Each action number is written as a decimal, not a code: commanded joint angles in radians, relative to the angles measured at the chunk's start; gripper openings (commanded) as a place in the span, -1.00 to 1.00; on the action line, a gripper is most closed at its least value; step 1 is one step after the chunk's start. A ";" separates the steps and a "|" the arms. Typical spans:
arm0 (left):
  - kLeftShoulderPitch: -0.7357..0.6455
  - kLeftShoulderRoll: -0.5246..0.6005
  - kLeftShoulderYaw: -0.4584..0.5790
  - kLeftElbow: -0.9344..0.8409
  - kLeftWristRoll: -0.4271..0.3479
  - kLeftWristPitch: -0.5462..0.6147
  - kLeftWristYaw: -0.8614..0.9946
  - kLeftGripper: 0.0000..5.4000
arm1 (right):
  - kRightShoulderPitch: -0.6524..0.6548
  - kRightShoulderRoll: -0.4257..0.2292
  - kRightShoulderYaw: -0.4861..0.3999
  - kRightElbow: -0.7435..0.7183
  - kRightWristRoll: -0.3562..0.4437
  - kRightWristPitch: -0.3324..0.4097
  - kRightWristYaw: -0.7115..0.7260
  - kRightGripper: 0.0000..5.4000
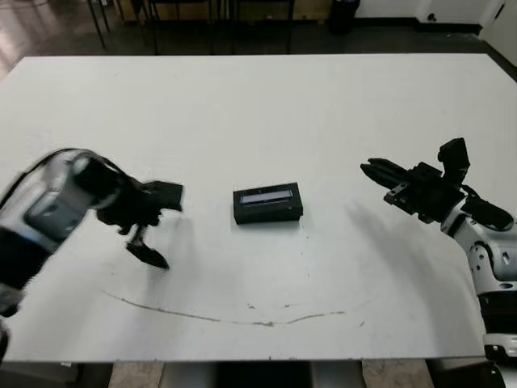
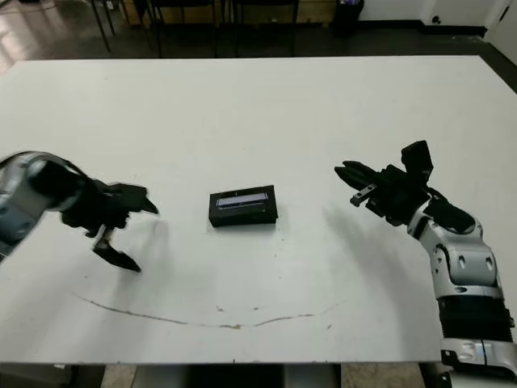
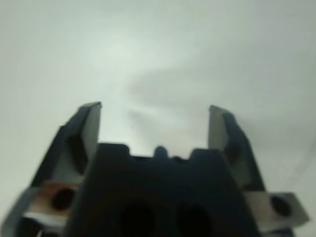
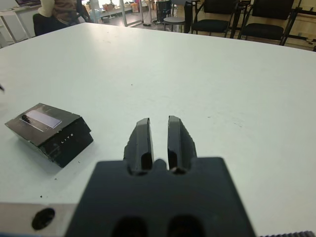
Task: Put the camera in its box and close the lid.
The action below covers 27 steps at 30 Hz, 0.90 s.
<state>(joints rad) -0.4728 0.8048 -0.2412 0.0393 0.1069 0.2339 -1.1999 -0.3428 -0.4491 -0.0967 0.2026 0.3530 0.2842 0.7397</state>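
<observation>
Lid (image 1: 267,196) down on the box (image 1: 269,212), pale strip up, sitting closed at the middle of the frame on the white table (image 1: 258,105); camera nowhere on show. Left gripper (image 1: 151,229) at mid-left, fingers spread wide, clamping nothing, tips aimed down near the tabletop, well apart from the box. Right gripper (image 4: 158,140) at mid-right, fingers nearly together with a thin slit between, empty, pointing past the far side of the box across bare table; faint curved scuff line (image 1: 226,317) along the lower centre; chairs (image 4: 237,19) beyond the far edge.
</observation>
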 commanded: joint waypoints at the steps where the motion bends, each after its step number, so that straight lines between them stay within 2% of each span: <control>1: 0.086 -0.099 0.198 -0.064 -0.155 0.022 0.161 -0.03 | -0.004 0.005 0.008 0.023 -0.020 -0.031 0.002 -1.00; 3: 0.109 -0.175 0.267 -0.113 -0.240 0.041 0.250 -0.21 | -0.010 0.008 0.011 0.030 -0.026 -0.042 -0.001 -1.00; 5: 0.135 -0.269 0.299 -0.191 -0.293 0.071 0.369 -0.38 | -0.016 0.012 0.013 0.040 -0.027 -0.050 0.001 -1.00; 8: 0.162 -0.399 0.291 -0.282 -0.319 0.073 0.528 -0.64 | -0.027 0.016 0.015 0.051 -0.024 -0.047 0.004 -1.00; 12: 0.169 -0.533 0.233 -0.342 -0.312 0.109 0.683 -1.00 | -0.032 0.022 0.013 0.055 -0.018 -0.037 0.005 -1.00; 19: 0.141 -0.676 0.082 -0.369 -0.274 0.310 0.862 -1.00 | -0.024 0.030 0.010 0.049 -0.011 -0.035 0.006 -1.00; 24: 0.127 -0.759 -0.021 -0.282 -0.211 0.377 0.954 -1.00 | -0.012 0.032 0.014 0.037 -0.025 -0.047 -0.007 -1.00; 27: 0.105 -0.786 -0.064 -0.175 -0.165 0.356 0.983 -1.00 | -0.004 0.036 0.012 0.030 -0.018 -0.040 -0.010 -1.00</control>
<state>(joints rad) -0.3605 0.0216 -0.2929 -0.1923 -0.0848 0.5826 -0.2315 -0.3677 -0.4188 -0.0865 0.2359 0.3365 0.2368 0.7351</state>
